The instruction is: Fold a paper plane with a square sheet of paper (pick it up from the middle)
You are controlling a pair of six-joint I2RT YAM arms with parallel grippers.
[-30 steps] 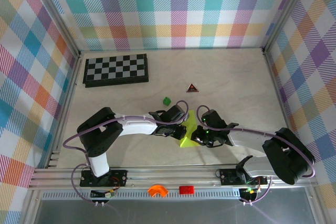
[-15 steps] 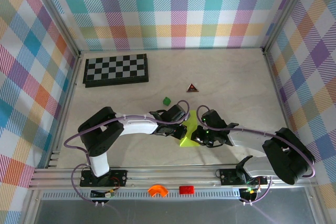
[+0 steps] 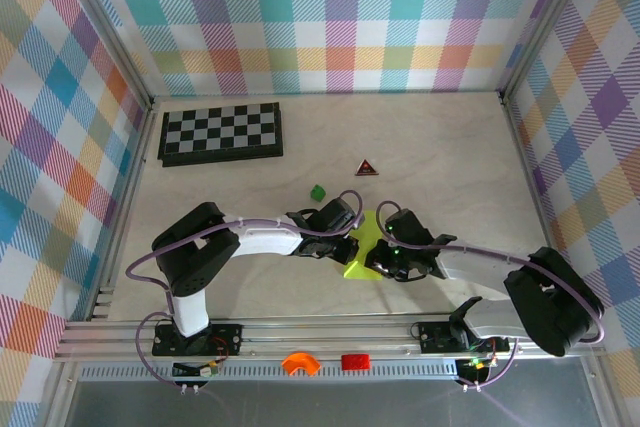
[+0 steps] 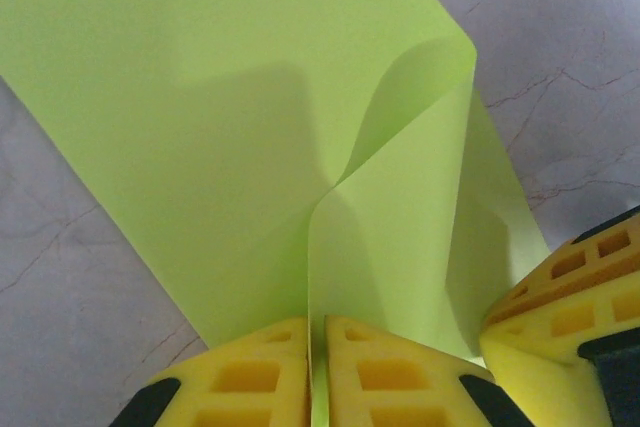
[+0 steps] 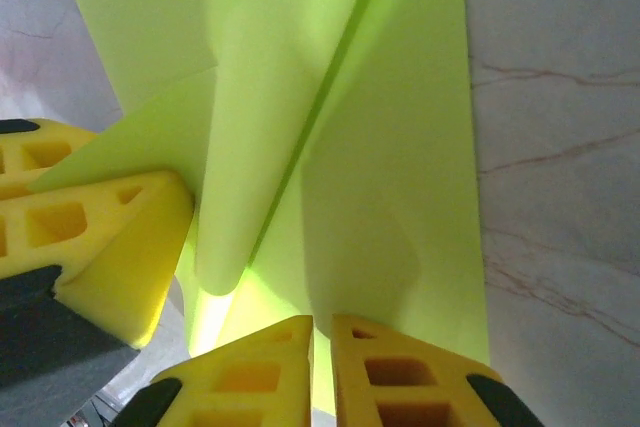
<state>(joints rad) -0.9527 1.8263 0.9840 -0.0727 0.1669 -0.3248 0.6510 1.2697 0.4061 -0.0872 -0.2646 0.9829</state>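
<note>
The paper plane (image 3: 358,247) is a partly folded lime yellow-green sheet lying near the table's front middle. My left gripper (image 3: 346,234) meets it from the left and my right gripper (image 3: 377,250) from the right. In the left wrist view the paper plane (image 4: 230,117) has an upright fold, and the left gripper (image 4: 318,372) is shut on that fold's edge. The right gripper's fingers (image 4: 565,297) show at the right. In the right wrist view the paper plane (image 5: 400,147) shows a centre crease and a curled flap. The right gripper (image 5: 322,372) is slightly open over its near part.
A folded chessboard (image 3: 221,133) lies at the back left. A small dark green block (image 3: 318,190) and a dark red triangle (image 3: 367,167) sit behind the grippers. Orange (image 3: 298,362) and red (image 3: 354,360) pieces rest on the front rail. Plaid walls enclose three sides.
The left arm's elbow has drifted slightly to the right. The paper and both grippers stay where they were.
</note>
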